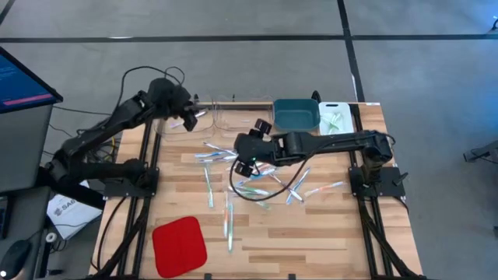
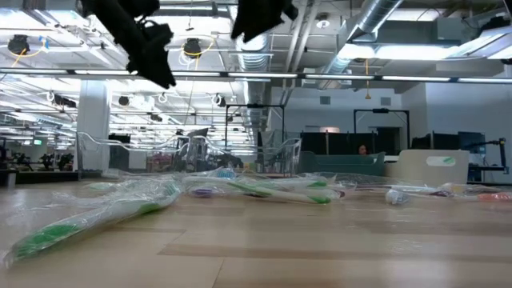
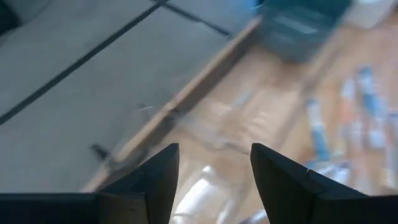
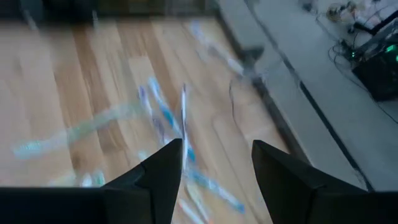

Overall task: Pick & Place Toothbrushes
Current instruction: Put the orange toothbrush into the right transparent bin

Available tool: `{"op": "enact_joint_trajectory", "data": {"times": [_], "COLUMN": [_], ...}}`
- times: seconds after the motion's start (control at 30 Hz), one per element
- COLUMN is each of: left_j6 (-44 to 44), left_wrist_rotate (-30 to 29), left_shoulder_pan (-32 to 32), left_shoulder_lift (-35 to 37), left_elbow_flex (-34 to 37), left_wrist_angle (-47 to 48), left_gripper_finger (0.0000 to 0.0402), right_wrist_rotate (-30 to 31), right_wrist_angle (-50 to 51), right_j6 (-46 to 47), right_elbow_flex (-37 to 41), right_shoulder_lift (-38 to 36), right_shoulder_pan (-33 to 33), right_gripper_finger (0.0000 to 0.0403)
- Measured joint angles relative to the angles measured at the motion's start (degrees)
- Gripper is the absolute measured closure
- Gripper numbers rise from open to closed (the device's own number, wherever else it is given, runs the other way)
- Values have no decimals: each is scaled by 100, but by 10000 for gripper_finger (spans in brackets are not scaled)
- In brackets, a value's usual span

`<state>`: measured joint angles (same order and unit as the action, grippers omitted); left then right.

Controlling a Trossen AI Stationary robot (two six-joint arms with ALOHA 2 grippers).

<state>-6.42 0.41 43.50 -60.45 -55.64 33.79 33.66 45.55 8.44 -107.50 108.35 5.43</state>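
Several toothbrushes (image 1: 233,175) in clear wrappers lie scattered flat on the middle of the wooden table, and they also show in the low view (image 2: 264,190) and the right wrist view (image 4: 165,115). My left gripper (image 1: 191,118) hangs open over a clear bin (image 1: 173,122) at the table's far left corner, with nothing between its fingers (image 3: 214,149). My right gripper (image 1: 246,162) hangs open above the far part of the scattered toothbrushes, slanting down, with nothing between its fingers (image 4: 217,146).
Along the far edge stand a second clear bin (image 1: 233,113), a teal bin (image 1: 296,114) and a white bin (image 1: 336,118) with green toothbrushes in it. A flat red pad (image 1: 179,245) lies near the front left. The front right of the table is bare wood.
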Motion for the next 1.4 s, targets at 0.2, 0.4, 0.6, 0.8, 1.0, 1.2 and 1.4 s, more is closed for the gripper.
{"op": "enact_joint_trajectory", "data": {"times": [0.2,0.4,0.6,0.8,1.0,1.2,1.4], "left_j6": [284,197,219,546,800,846,867], "left_wrist_rotate": [318,299,128,-131,-151,-158,-184], "left_shoulder_pan": [-1018,-2251,-2998,-3296,-3426,-3547,-3779], "left_shoulder_lift": [162,16,-485,-1227,-1785,-1975,-1975], "left_elbow_flex": [0,0,257,448,450,452,452], "left_wrist_angle": [17,28,-83,-240,-612,-683,-639], "left_gripper_finger": [209,213,214,216,219,219,219], "right_wrist_rotate": [-71,-189,-389,-706,-2726,-3218,-3237], "right_wrist_angle": [125,56,-182,-76,344,-672,-3378], "right_j6": [-4,-12,-789,-1487,-1664,-1053,-2], "right_elbow_flex": [-297,-579,-603,-598,-165,992,3052], "right_shoulder_lift": [-399,-980,-1489,-1717,-1775,-2400,-3489], "right_shoulder_pan": [-31,-31,13,55,-119,-440,-536], "right_gripper_finger": [214,214,214,214,214,214,214]}}
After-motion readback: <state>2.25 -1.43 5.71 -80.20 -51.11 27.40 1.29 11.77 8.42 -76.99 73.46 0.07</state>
